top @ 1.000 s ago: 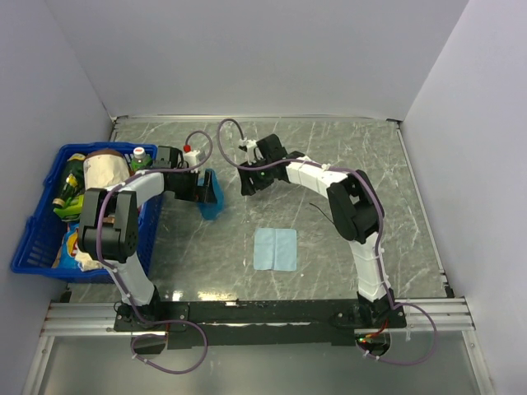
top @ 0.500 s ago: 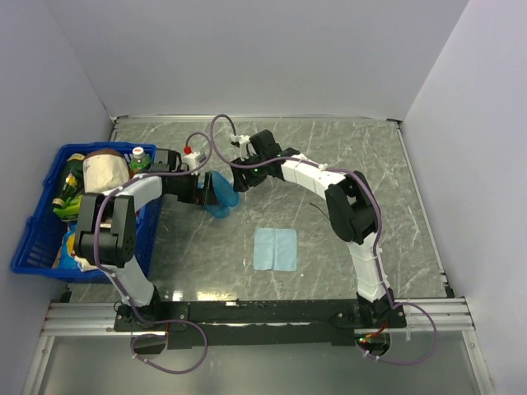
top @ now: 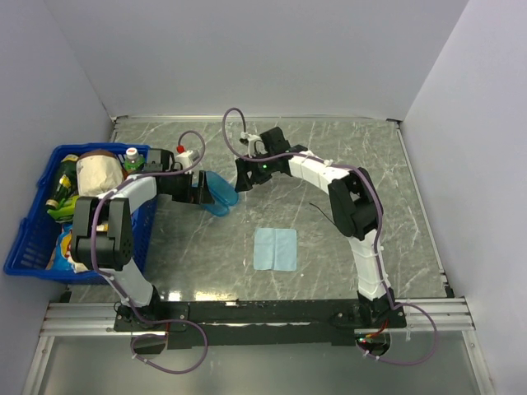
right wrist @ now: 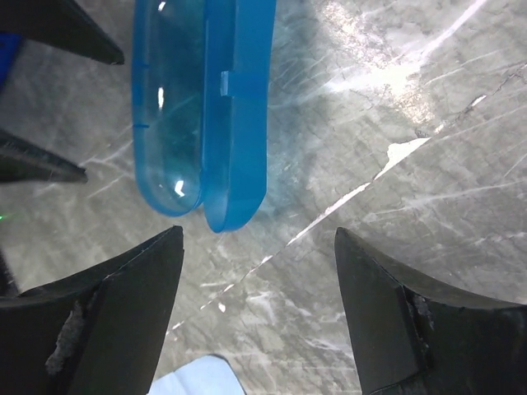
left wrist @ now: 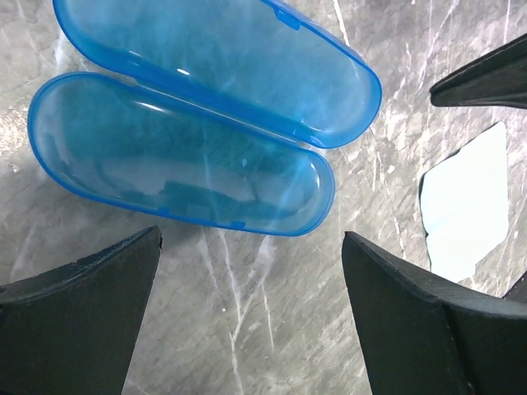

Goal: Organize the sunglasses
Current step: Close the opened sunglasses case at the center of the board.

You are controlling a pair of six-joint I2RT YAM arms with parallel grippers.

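The blue translucent case (left wrist: pixel 189 107) lies open on the marble table, both halves empty; it also shows in the top view (top: pixel 219 193) and the right wrist view (right wrist: pixel 202 107). My left gripper (left wrist: pixel 251 247) stands open just left of the case (top: pixel 200 191), touching nothing. My right gripper (right wrist: pixel 258 239) is open over bare table, just right of the case's end (top: pixel 244 174). A thin black wire, the sunglasses (top: pixel 318 209), shows beside the right arm's elbow, mostly hidden by it.
A light-blue cloth (top: pixel 275 248) lies flat in the middle of the table, also seen in the wrist views (left wrist: pixel 461 206) (right wrist: pixel 193 380). A blue basket (top: pixel 33 239) full of groceries stands at the left edge. Walls close in three sides.
The case has gone from closed, standing on edge, to lying open. My right gripper has widened its jaws and drawn back slightly right. The basket has shifted a little left.
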